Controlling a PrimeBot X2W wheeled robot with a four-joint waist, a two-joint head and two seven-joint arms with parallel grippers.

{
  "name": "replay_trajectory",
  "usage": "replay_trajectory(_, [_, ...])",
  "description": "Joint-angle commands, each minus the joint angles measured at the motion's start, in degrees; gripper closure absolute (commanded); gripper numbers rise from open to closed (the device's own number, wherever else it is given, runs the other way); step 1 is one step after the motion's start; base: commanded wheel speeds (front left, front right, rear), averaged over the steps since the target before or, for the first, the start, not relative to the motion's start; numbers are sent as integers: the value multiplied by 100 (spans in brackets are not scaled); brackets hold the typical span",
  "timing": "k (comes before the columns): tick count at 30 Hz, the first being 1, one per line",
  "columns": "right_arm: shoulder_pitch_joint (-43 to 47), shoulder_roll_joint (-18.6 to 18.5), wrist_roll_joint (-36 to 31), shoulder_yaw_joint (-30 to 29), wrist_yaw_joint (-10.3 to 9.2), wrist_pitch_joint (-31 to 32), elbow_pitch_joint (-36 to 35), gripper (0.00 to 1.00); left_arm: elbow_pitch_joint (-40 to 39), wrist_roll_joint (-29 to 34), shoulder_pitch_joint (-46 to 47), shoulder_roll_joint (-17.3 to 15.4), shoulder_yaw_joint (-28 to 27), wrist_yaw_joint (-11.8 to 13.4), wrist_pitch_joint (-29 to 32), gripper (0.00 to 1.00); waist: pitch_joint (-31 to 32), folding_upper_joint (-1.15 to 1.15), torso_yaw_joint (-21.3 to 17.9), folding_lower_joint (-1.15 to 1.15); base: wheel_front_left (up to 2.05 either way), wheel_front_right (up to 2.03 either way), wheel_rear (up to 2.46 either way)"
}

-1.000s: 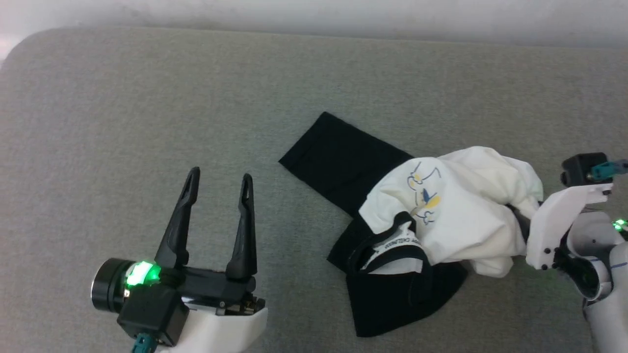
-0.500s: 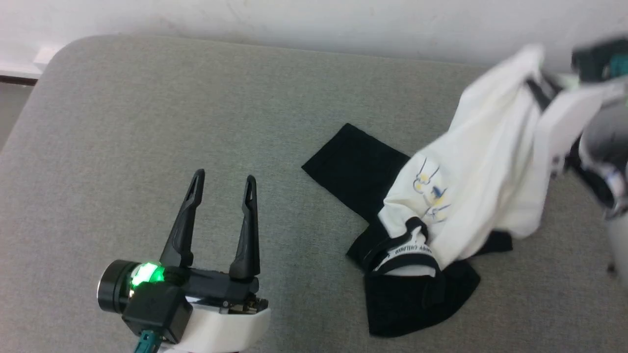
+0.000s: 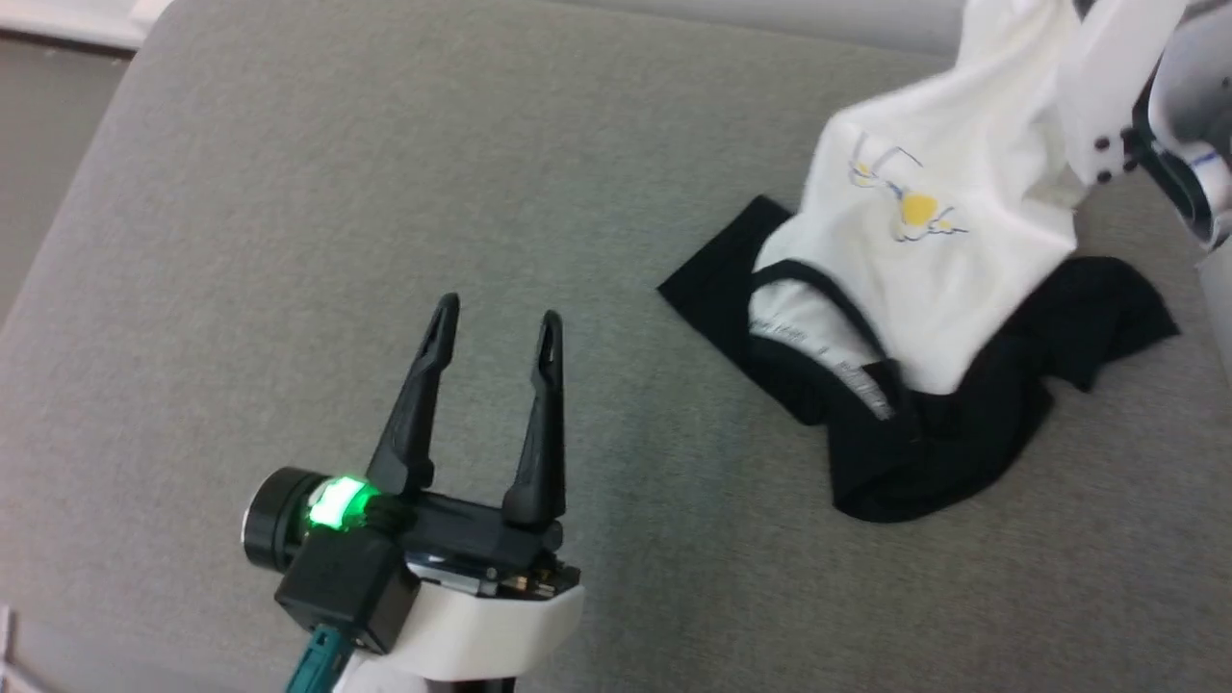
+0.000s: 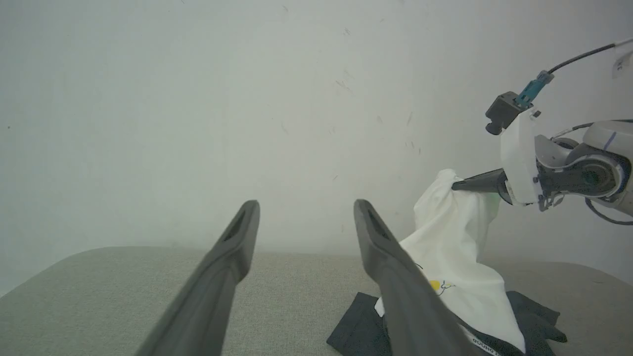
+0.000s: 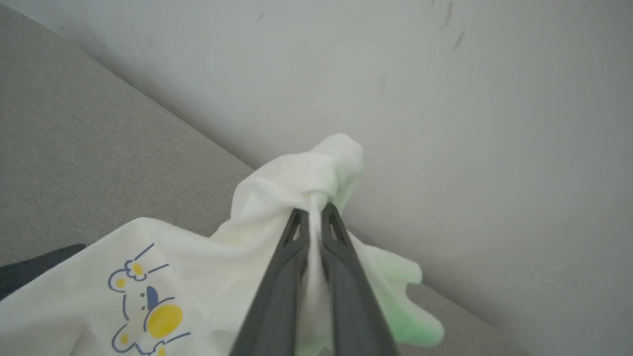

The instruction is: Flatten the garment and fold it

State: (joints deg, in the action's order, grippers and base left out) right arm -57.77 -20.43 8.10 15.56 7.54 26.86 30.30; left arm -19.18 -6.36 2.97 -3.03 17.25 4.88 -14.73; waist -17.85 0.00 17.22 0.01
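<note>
Grey padded fabric (image 3: 289,192) is stretching out below a pale wall (image 4: 198,99). On its right side the garment (image 3: 924,250) is lying half bunched, black sleeves and collar resting on the surface while the white body is rising toward the far right. The right gripper (image 5: 311,213) is pinching a fold of that white cloth, possibly the hem, between nearly closed fingers. The left gripper (image 3: 499,313) is hovering at the near left, fingers parted, holding nothing. The yellow chest print (image 3: 910,197) is facing up.

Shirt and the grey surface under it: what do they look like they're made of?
The garment looks like soft matte knit, cotton-like; it drapes and bunches limply where the right gripper pinches it. The grey surface is likely woven upholstery fabric, matte, with fine visible grain and a rounded, padded-looking corner.
</note>
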Motion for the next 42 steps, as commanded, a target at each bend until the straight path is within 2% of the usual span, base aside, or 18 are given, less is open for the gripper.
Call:
replay_trajectory(1, [84,-7,-51,13,-5,-56,232,100,30,-37,90,14,58,60,-27,0,-373,0,488,-1,0,0,0])
replay_trajectory(5, [244,-29,-66,53,-5,-43,811,100,66,-83,164,14,181,120,-27,0,-476,0,659,-1,0,0,0])
replay_trajectory(6, [265,-21,-76,59,-5,-6,922,27,75,-82,173,14,201,133,-27,0,-487,0,662,-1,0,0,0])
replay_trajectory(7, [266,1,-60,57,-5,-8,996,0,80,-79,184,14,219,147,-27,0,-496,0,657,-1,0,0,0])
replay_trajectory(14, [-9,65,193,231,-5,-564,922,0,114,-13,214,14,181,199,-27,0,-246,0,285,-1,0,0,0])
replay_trajectory(19, [160,140,571,-349,-5,-955,543,0,89,59,69,14,9,199,-27,0,140,0,-42,-1,0,0,0])
replay_trajectory(25, [1370,-155,800,-970,-5,-445,-197,0,28,124,-210,15,-148,134,-27,0,383,0,-226,-1,0,0,0])
replay_trajectory(31, [2698,-425,692,-1459,-5,327,-849,0,-47,162,-280,15,-244,27,-27,0,227,0,-193,-1,0,0,0])
replay_trajectory(36, [3182,-442,653,-1729,-5,474,-1085,0,-73,172,-190,15,-198,-29,-27,0,-42,0,-5,-1,0,0,0])
replay_trajectory(41, [3282,-483,841,-1549,-5,406,-1103,0,-51,181,-104,15,-140,-45,-27,0,-269,0,200,-1,0,0,0])
replay_trajectory(42, [3273,-502,890,-1492,-5,415,-1075,29,-48,181,-89,15,-128,-43,-27,0,-305,0,231,-1,0,0,0])
